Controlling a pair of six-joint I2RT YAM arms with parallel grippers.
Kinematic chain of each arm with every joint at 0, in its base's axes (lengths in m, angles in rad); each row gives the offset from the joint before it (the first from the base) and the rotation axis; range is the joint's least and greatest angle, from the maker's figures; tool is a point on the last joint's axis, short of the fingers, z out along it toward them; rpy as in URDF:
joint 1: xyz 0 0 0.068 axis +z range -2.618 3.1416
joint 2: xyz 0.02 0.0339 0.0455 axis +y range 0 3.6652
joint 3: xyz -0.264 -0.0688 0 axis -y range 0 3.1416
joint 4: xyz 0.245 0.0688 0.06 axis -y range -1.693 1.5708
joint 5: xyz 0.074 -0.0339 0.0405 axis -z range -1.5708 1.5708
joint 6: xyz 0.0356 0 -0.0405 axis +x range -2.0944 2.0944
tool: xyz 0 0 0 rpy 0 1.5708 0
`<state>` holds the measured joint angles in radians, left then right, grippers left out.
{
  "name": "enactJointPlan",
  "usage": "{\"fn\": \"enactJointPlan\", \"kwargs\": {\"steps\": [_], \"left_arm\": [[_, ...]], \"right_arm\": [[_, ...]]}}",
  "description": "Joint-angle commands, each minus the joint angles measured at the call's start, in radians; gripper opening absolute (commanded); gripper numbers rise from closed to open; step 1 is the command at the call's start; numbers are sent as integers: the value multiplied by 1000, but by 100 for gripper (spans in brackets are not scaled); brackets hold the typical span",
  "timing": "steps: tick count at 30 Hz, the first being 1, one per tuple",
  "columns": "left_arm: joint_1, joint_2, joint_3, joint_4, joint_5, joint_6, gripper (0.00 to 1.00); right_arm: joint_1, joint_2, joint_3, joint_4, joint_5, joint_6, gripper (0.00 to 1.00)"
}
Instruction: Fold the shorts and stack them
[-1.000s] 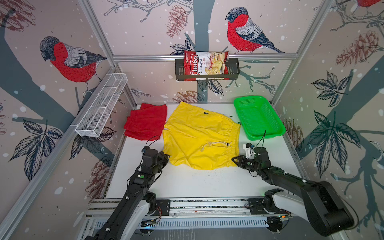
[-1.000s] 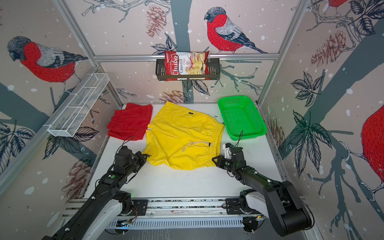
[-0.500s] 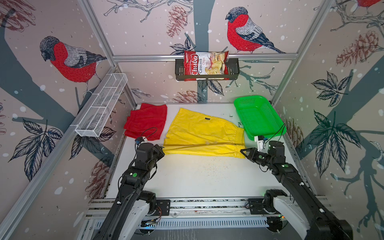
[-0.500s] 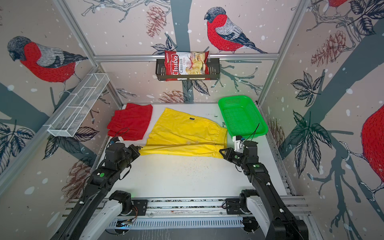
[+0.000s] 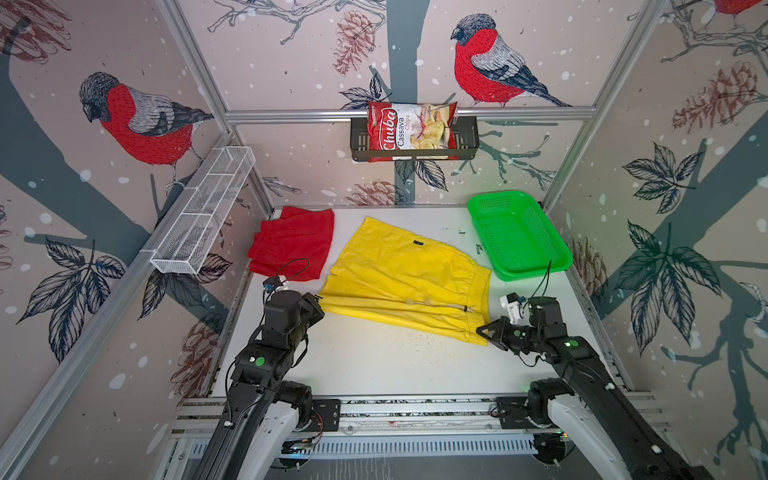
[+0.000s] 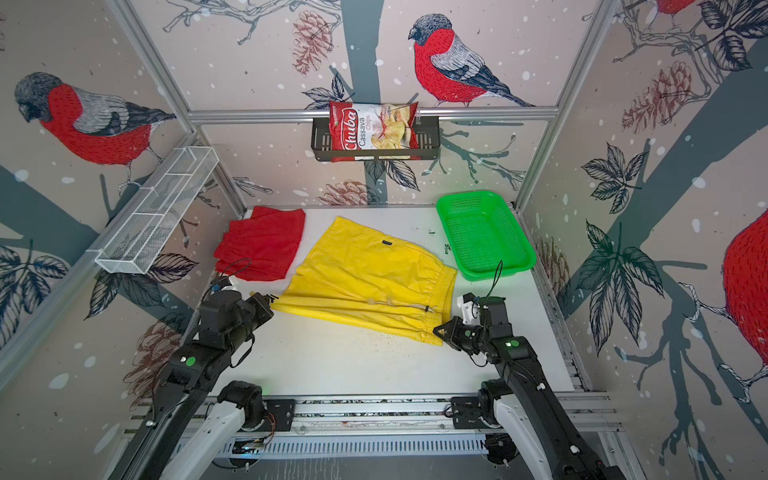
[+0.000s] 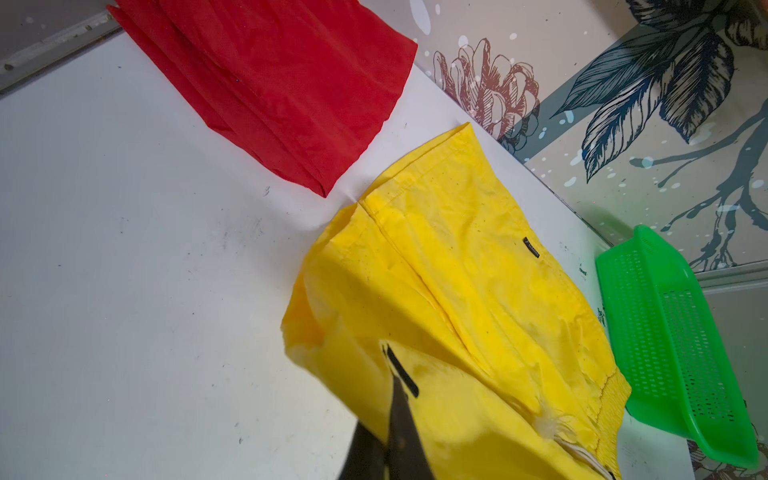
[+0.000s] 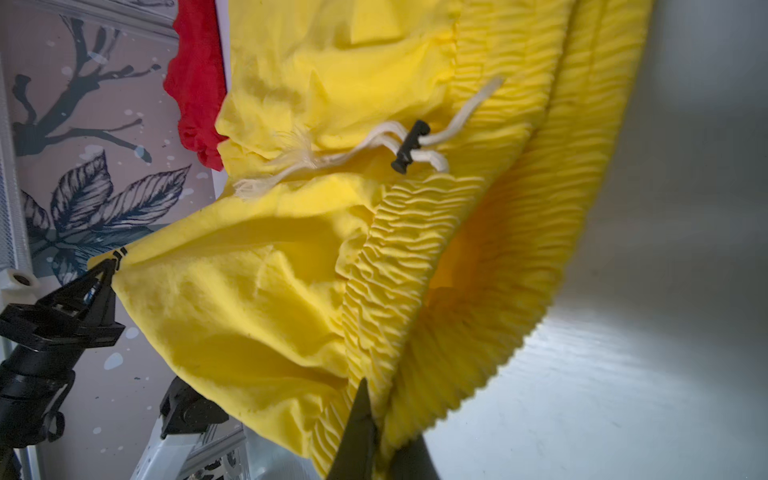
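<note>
The yellow shorts (image 5: 407, 274) (image 6: 370, 274) lie spread mid-table, waistband to the right and drawstring (image 8: 415, 145) on top. My left gripper (image 5: 319, 305) (image 7: 395, 374) is shut on the near left hem corner. My right gripper (image 5: 482, 332) (image 8: 370, 399) is shut on the near end of the ribbed waistband. The near edge runs taut between them. The red shorts (image 5: 295, 243) (image 6: 262, 245) (image 7: 282, 83) lie folded at the back left, apart from the yellow pair.
A green mesh basket (image 5: 519, 237) (image 6: 484, 232) (image 7: 665, 340) sits at the back right, close to the waistband. On the left wall hangs a white wire shelf (image 5: 203, 212). A chips bag (image 5: 409, 131) rests in a black rack on the back wall.
Both grippers raised the yellow shorts' near edge and drew it taut, moving apart. The right gripper then came back toward the front; the near part of the cloth now hangs raised between the grippers.
</note>
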<state>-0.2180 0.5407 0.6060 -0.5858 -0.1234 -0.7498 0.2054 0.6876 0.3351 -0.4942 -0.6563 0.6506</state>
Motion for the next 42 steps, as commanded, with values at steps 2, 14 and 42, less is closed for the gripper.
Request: {"fn": "enactJointPlan", "kwargs": {"steps": [2,14,42], "left_arm": [[2,-22,-100,43,41,-76,0],[2,-85,-34,-79,-36,-83,0],[1,413,387,313,-68,338,0]], "right_arm": [[53,2,-88,49,95,107,0],[127,-8,-21,-92,158,115,2],[-106,23,269,-177,-1,-12,3]]}}
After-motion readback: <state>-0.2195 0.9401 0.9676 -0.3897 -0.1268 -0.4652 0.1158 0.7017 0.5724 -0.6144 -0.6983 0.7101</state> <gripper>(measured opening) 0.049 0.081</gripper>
